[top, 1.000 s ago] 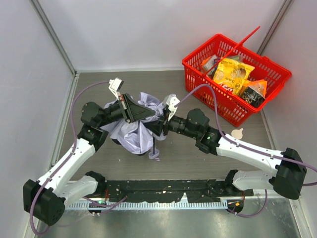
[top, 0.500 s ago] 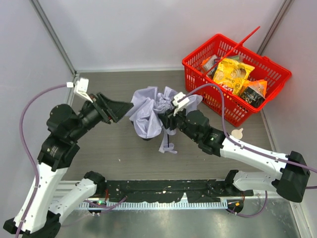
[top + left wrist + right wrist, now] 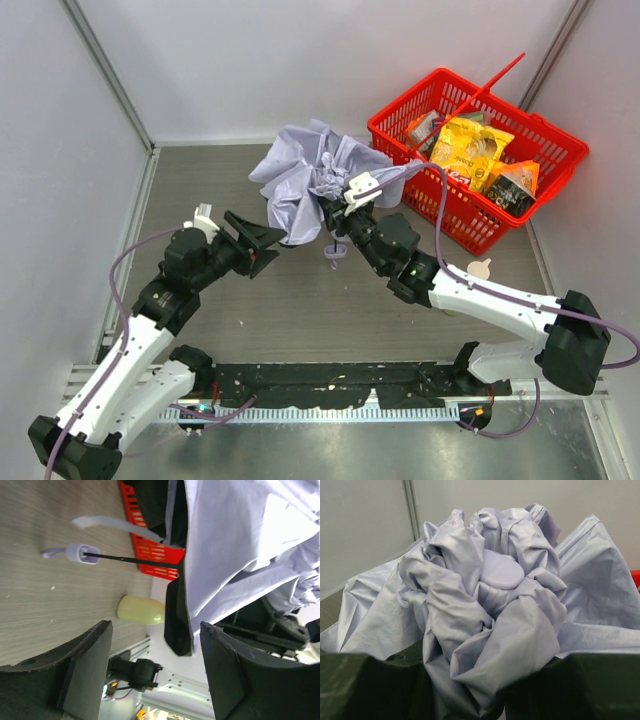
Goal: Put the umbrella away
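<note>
Right pincer (image 3: 331, 213) clamps the bunched umbrella (image 3: 308, 178) near the red basket (image 3: 468, 226), apparently for stowing; left pincer (image 3: 268, 245) stands wide, empty.

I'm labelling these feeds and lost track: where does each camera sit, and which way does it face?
Top external: above and behind the arm bases, looking down at the table; both arms, the umbrella and the red basket show.
Left wrist: on the left arm, facing the umbrella's handle and the basket through the open left gripper.
Right wrist: on the right arm, close on umbrella fabric held in the right gripper.
All three show the umbrella.
</note>
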{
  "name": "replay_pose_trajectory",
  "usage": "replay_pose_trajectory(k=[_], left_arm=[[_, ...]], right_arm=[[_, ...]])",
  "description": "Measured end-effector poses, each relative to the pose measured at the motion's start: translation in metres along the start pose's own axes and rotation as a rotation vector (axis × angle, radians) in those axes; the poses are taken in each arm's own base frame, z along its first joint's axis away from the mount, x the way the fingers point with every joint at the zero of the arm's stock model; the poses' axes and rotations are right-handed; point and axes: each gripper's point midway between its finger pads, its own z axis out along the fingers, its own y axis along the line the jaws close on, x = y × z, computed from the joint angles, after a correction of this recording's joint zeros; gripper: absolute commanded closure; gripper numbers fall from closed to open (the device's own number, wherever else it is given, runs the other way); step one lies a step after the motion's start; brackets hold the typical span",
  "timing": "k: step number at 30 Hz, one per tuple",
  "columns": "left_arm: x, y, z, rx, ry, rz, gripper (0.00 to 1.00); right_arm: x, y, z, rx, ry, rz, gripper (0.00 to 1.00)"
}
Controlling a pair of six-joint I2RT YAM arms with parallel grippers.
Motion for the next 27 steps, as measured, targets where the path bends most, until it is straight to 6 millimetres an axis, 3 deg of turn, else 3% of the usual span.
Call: replay_pose_trajectory(k=[4, 6, 8, 10, 14, 18, 21, 24, 27], left_arm=[[-0.006, -0.019, 0.014, 0.074, -0.008, -0.078, 0.6], [-0.008, -0.022, 0.02, 0.098, -0.006, -0.111, 0.7], [-0.007, -0.022, 0.025, 0.114, 0.002, -0.13, 0.91], [-0.006, -0.023, 0.027, 0.145, 0.006, -0.139, 1.0], [-0.007, -0.034, 0.019, 0.274, -0.018, -0.058, 1.0], [-0.008, -0.058, -0.008, 0.393, -0.073, 0.119, 1.0], [-0.007, -0.095, -0.033, 0.482, -0.086, 0.303, 1.0], [0.004, -0.145, -0.061, 0.587, -0.033, 0.506, 1.0], [0.012, -0.155, -0.076, 0.599, -0.009, 0.649, 1.0]], right_arm=[[-0.005, -0.001, 0.0, 0.002, -0.016, 0.003, 0.99], [-0.005, -0.001, 0.0, 0.003, -0.015, 0.003, 0.99], [-0.004, -0.002, 0.0, 0.011, -0.014, 0.003, 0.99], [-0.004, -0.006, 0.0, 0.034, -0.005, 0.008, 0.99], [-0.01, -0.01, 0.003, 0.058, 0.006, 0.059, 0.99], [-0.016, 0.007, 0.006, -0.126, 0.051, 0.143, 0.99], [-0.014, 0.025, -0.011, -0.304, 0.138, 0.131, 0.99], [-0.011, 0.046, -0.042, -0.467, 0.239, 0.116, 0.99], [-0.015, 0.054, -0.07, -0.557, 0.277, 0.125, 0.99]])
